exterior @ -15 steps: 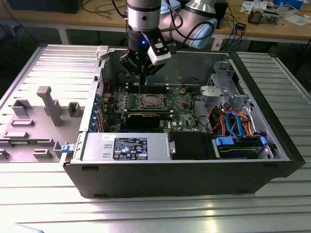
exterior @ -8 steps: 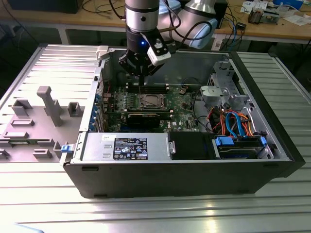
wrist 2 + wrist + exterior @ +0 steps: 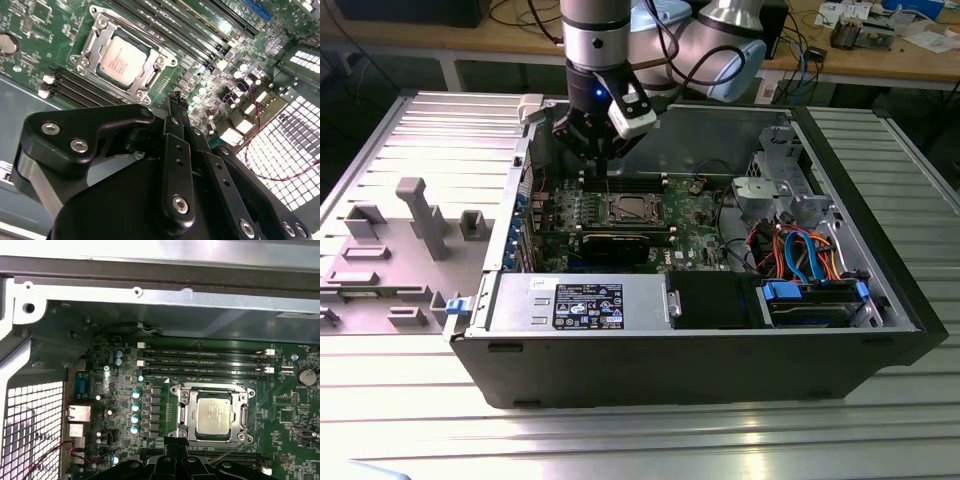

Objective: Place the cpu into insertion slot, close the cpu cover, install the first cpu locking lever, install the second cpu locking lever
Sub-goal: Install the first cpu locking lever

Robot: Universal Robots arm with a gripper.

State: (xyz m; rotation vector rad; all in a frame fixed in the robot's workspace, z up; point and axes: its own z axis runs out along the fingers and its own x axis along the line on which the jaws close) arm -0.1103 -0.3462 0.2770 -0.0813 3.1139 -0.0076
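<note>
Gripper [image 3: 594, 150] pinched narrow, empty, hovering over the motherboard [image 3: 695, 212]. cpu [image 3: 626, 210] sits in insertion slot [image 3: 173, 433], 5 o'clock of gripper in exterior view, cpu cover [image 3: 186, 408] down around it. Light, stiff, fragile (edges only, I'd say).

surface: ribbed metal table [image 3: 620, 440] | on it: open computer case [image 3: 700, 370] | exterior view's left: grey moulded tray [image 3: 380, 290]
</note>
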